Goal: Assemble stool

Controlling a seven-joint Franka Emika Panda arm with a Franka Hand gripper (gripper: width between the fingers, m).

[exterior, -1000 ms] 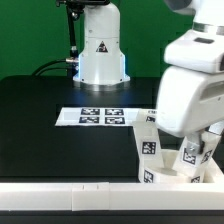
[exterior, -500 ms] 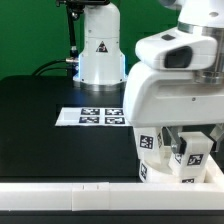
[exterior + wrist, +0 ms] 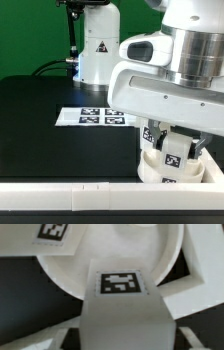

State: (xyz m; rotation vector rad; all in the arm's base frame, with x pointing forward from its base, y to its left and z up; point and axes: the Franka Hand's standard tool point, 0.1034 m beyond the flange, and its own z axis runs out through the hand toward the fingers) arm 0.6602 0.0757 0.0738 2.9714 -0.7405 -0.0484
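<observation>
The stool's parts sit at the exterior view's lower right, on the matte black table (image 3: 40, 130) just behind the long white edge bar (image 3: 60, 190) that runs along the front. They are smooth white plastic. The seat (image 3: 148, 168) shows as a low rounded body, and a blocky leg (image 3: 172, 157) rises from it, with a square black-and-white tag on its flat face.

The arm's bulky, glossy white wrist housing (image 3: 165, 85) hangs directly over these parts but leaves the leg's top in view. The gripper (image 3: 173, 142) reaches down from it around the leg, with dark bits showing on either side of the tagged face. The jaws are pressed onto the leg and hold it.

In the wrist view, the leg (image 3: 120, 308) fills the middle as a flat-sided slab that widens toward the camera, its tag crisp in the centre. Behind it the seat (image 3: 70, 274) curves away as a broad white arc with a smooth rim, and the dark table (image 3: 15, 286) shows beyond the arc. Another tag (image 3: 52, 229) sits on a white surface at the picture's edge, and which part carries it is unclear.

Farther back, the thin marker board (image 3: 95, 117) lies flat on the table near the white robot base (image 3: 100, 50), well apart from the stool
</observation>
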